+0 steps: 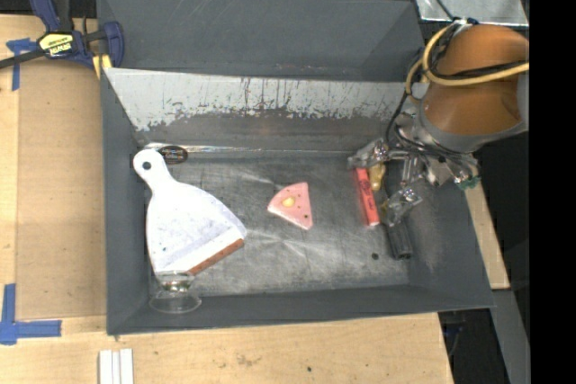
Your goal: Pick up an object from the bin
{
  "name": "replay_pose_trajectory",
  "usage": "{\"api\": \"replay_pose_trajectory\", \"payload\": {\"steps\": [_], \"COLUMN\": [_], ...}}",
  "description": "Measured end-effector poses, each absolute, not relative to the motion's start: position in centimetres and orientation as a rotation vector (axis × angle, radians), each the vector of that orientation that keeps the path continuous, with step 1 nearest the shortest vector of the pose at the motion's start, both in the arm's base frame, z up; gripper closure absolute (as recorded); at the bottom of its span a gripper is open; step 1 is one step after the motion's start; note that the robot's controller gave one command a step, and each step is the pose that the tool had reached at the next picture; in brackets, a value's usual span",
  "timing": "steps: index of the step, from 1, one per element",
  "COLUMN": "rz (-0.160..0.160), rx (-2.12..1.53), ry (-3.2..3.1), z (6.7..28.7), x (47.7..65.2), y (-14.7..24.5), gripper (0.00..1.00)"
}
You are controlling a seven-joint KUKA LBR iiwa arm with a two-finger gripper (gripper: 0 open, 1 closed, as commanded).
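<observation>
At the bin's (pixel 270 279) right end, jaws hang over a red marker (pixel 368 198).

The bin (pixel 270 40) is grey — white scraper (pixel 184 225) edged brown, pink wedge (pixel 292 205) spotted yellow, red stick (pixel 366 196).

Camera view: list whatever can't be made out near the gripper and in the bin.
In the camera view:
1. thin red stick, right side: upper end hidden under the gripper.
2. short black block below it: top covered by the gripper; kind unclear.
3. clear round thing, near-left corner: too faint to identify.
</observation>
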State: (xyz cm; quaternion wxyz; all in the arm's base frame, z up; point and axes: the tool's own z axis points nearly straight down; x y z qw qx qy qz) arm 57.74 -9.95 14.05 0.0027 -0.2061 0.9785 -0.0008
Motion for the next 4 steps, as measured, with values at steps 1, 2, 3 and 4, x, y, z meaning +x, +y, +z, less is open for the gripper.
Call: {"api": "replay_pose_trajectory", "payload": {"steps": [1,2,3,4], "rz": [-0.003,-0.003,-0.003,-0.003], "rx": [-0.767,-1.185,-1.593,-1.592], "ry": [3.041,2.905,2.696,2.696], "z": [13.4,10.5,7.5,7.5], "x": [61.7,62.1,62.8,62.8], "y": [-10.6,-10.8,-11.3,-11.3], "gripper": [0.00,0.00,1.00,1.00]}}
